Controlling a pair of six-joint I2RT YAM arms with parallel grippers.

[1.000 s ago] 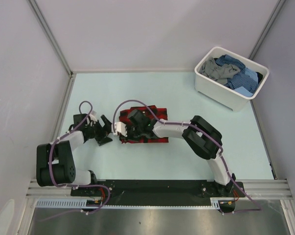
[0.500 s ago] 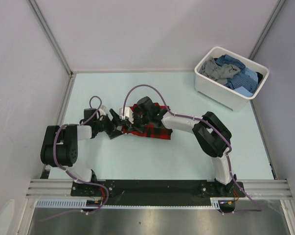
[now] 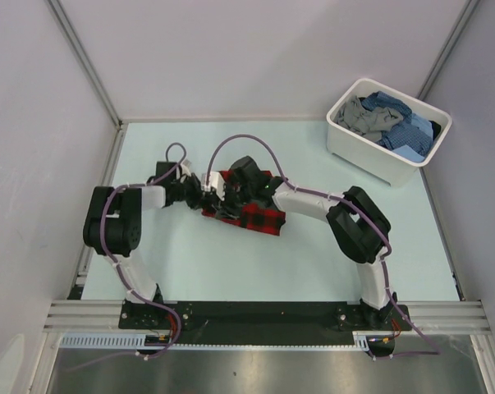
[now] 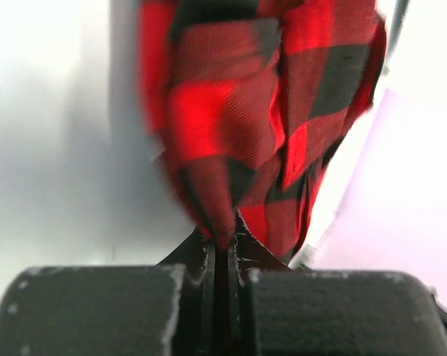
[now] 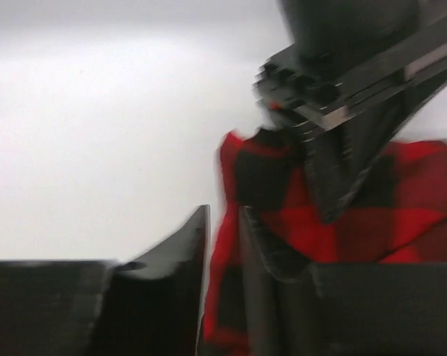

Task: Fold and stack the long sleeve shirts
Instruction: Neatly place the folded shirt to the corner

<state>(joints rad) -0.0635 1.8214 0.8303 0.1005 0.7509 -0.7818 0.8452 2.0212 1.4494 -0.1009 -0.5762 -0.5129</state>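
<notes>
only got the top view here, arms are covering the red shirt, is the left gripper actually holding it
Observer: Yes. The left wrist view shows the left gripper shut on a bunched pinch of the red-and-black check shirt.
Operator: and the right one
Observer: In its own wrist view the right gripper has its jaws slightly apart. The shirt shows in the gap, but it is too blurred to tell whether they touch it.

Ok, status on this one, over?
Left gripper shut on red check shirt. Right gripper slightly open at its edge. Tub well clear, nothing blocking.
</notes>
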